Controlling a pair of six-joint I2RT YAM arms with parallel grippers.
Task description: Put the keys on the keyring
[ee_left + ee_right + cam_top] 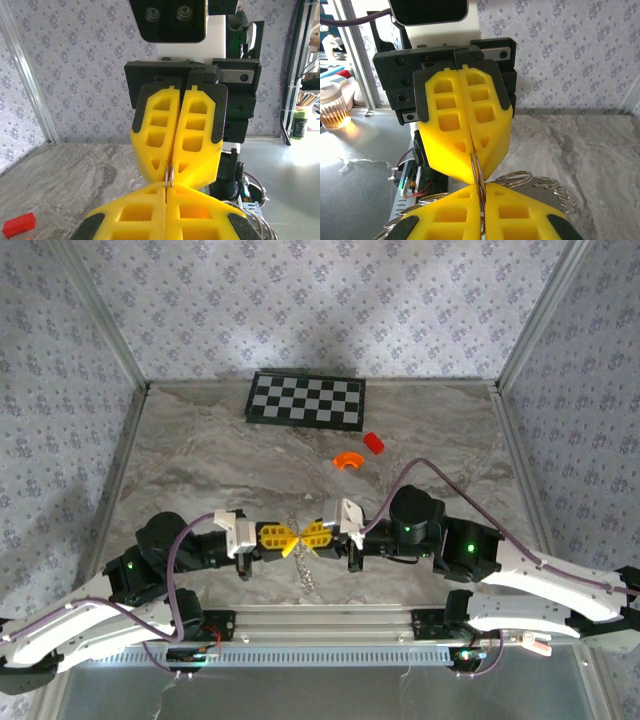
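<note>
1. Left jaws: closed, pads pressed flat together, with the keyring pinched edge-on at the tips. The yellow pads meet with no visible gap.
2. Right jaws: closed likewise on the same keyring from the opposite side. The two sets of tips meet nose to nose, and only a short arc of wire shows between them.
3. Location: in the top view the keyring sits at the meeting point, toward 6 o'clock over the bench, just ahead of the arm bases.
4. Keys: a metal cluster trails from the meeting point toward 6 o'clock. Whether it hangs free or rests on the bench cannot be told. More loops lie at 3 o'clock of the pinch in the right wrist view.
5. Handling, keyring: probably light, stiff, springy steel wire, smooth and likely to pivot in a pinch. Grip across its flat faces, clear of the split end.
6. Handling, keys: probably thin, rigid and light. Hold by the head, leaving the hole exposed.
7. Other items: a chessboard at 12 o'clock; a red block and an orange piece at 1 o'clock, close together.
</note>
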